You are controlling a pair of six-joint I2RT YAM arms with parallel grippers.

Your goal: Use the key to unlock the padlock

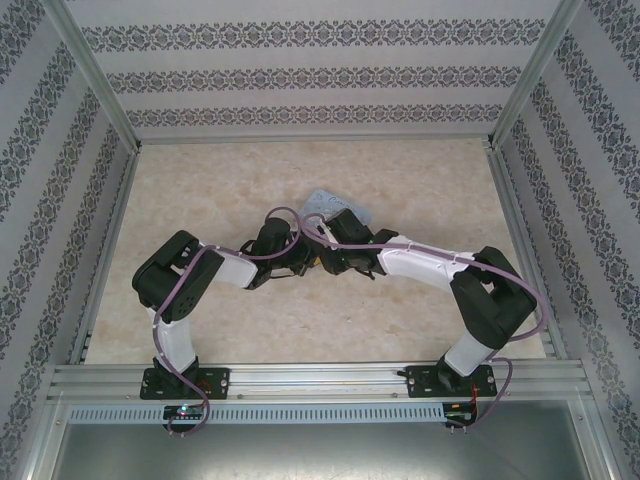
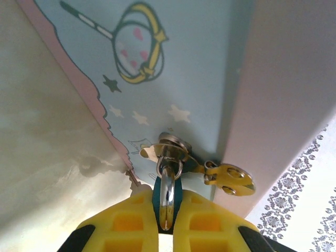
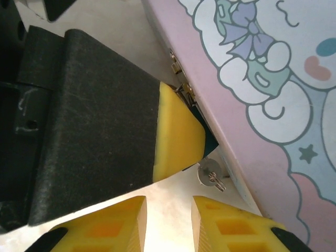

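The padlock (image 2: 177, 193) has a blue body and a silvery shackle (image 2: 167, 191) that passes through the ring of the tin's clasp (image 2: 170, 152). My left gripper (image 2: 166, 202) is shut on the padlock's body, right against the light-blue cartoon tin (image 2: 173, 63). In the right wrist view a corner of the blue body (image 3: 209, 140) peeks out behind the left finger's yellow pad (image 3: 178, 134). The key (image 3: 211, 176), small and silvery, sits just below that corner; I cannot tell if it is in the lock. My right gripper (image 3: 169, 202) is open just short of the key, with nothing between its fingers.
The tin (image 1: 337, 204) lies at the middle of the beige table (image 1: 200, 190), with both grippers meeting at its near edge. A gold hasp plate (image 2: 231, 178) hangs open beside the clasp. Patterned walls and metal frame posts (image 1: 110, 110) enclose the table.
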